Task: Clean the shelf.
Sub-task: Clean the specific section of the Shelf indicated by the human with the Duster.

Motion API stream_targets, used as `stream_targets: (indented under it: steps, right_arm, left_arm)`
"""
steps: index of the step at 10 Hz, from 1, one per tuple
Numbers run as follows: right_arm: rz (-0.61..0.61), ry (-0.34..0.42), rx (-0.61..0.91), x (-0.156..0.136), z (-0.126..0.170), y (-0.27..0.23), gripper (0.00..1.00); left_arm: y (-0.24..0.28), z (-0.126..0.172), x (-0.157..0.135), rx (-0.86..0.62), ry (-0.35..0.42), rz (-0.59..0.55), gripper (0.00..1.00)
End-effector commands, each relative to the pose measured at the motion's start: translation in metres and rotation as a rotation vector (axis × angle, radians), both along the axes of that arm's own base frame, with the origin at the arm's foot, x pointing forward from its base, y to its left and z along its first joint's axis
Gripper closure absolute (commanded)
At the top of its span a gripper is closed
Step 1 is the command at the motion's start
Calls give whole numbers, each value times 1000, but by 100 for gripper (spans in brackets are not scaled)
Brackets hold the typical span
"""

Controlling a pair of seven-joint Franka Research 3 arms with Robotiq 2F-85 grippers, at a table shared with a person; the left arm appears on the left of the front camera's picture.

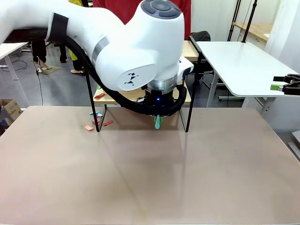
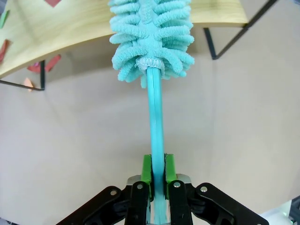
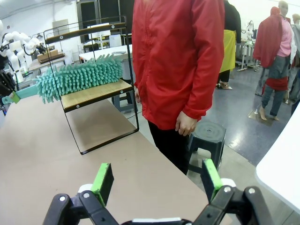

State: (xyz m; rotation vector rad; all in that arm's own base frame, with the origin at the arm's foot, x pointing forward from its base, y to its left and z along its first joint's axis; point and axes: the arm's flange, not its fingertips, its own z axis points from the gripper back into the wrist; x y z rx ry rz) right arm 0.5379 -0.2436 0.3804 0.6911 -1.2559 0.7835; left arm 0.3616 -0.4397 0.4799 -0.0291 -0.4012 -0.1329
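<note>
My left pincer (image 2: 158, 163) pinches the duster (image 2: 151, 33) low on its thin, stiff handle (image 2: 155, 117). The fluffy head lies soft on the shelf (image 2: 61, 33), far across the table (image 1: 140, 178). It looks a light, tippy wire rack, so I sweep gently. My right pincer (image 3: 157, 180) hangs spread, empty.

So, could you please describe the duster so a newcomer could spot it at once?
On the large beige table stands a small two-tier shelf. The duster rests on its lower wooden board, held by the left gripper. It alone is fluffy and teal, among small flat scraps.
</note>
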Motion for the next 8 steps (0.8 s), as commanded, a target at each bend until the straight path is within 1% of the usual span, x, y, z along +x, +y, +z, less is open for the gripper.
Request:
stream_targets:
  steps: [1, 4, 6, 8]
  right_arm:
    - [-16, 15, -7, 1, 8, 3, 0]
    - [-16, 15, -7, 1, 8, 3, 0]
    - [-16, 15, -7, 1, 8, 3, 0]
    - [-16, 15, -7, 1, 8, 3, 0]
  left_arm:
    - [30, -7, -3, -28, 16, 10, 87]
    - [58, -13, 4, -38, 53, -10, 87]
    - [75, -15, 7, -33, 78, 3, 87]
    - [92, -12, 5, -28, 83, 28, 87]
